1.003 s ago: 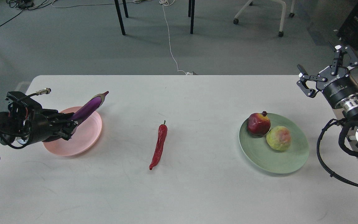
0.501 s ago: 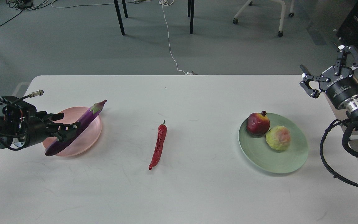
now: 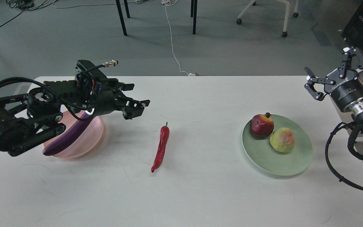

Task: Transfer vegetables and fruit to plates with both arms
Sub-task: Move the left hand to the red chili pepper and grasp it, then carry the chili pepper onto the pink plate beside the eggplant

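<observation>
The purple eggplant (image 3: 69, 136) lies across the pale pink plate (image 3: 90, 142) at the left, its top end hidden under my left arm. My left gripper (image 3: 135, 102) is open and empty, raised above the table just right of the pink plate. The red chili pepper (image 3: 161, 146) lies on the table in the middle. The dark red fruit (image 3: 262, 125) and the yellow-green fruit (image 3: 282, 139) sit side by side on the pale green plate (image 3: 282, 164) at the right. My right gripper (image 3: 336, 74) is open and empty, raised at the table's far right corner.
The white table (image 3: 200, 195) has its far edge near the top third. Beyond it on the grey floor stand chair legs (image 3: 194, 17), a white cable (image 3: 172, 41) and a rolling chair base (image 3: 284, 19).
My left gripper let go of the eggplant, which now lies flat across the pink plate, and moved up and right toward the chili. The right gripper barely moved.
</observation>
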You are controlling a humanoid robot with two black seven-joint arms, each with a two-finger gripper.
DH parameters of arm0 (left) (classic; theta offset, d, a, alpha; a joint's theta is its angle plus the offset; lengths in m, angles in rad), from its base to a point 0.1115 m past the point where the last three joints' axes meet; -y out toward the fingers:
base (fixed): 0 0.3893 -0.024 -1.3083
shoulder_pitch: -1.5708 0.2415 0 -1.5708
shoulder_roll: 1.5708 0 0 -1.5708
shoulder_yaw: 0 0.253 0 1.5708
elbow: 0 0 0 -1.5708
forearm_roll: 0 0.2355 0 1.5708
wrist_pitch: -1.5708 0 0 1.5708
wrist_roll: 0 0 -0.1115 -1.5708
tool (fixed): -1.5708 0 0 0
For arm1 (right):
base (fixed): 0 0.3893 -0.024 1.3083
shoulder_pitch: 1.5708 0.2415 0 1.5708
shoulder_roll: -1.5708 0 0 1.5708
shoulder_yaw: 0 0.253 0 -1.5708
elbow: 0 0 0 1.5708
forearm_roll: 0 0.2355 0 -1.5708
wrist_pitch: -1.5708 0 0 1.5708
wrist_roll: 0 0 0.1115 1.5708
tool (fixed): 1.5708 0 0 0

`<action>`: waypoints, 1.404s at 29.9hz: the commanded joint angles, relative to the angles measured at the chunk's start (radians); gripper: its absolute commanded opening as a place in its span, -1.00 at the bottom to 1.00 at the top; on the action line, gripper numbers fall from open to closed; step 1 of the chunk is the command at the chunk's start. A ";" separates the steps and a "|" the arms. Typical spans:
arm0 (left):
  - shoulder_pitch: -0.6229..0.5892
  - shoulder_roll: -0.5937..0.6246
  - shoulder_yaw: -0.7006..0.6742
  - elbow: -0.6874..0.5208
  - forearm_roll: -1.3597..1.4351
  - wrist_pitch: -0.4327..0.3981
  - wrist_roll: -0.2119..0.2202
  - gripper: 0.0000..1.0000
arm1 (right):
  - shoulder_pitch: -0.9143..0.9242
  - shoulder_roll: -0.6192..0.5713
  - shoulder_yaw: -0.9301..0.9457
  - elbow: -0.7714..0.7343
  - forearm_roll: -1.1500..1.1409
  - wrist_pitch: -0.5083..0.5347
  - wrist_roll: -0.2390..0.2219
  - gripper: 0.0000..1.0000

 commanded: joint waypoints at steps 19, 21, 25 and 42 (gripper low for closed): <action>0.161 -0.135 0.054 0.004 0.056 -0.059 0.176 0.61 | -0.001 0.004 0.001 -0.002 -0.002 0.000 0.000 0.97; 0.164 -0.138 0.052 0.002 0.056 -0.060 0.179 0.61 | 0.001 0.006 0.001 -0.002 -0.002 0.000 0.000 0.97; 0.167 -0.158 0.052 0.002 0.054 -0.061 0.183 0.61 | 0.001 0.004 -0.002 -0.002 -0.004 0.001 0.000 0.97; 0.188 -0.167 0.051 0.004 0.056 -0.059 0.184 -0.45 | 0.001 0.003 -0.002 -0.005 -0.010 0.000 0.000 0.97</action>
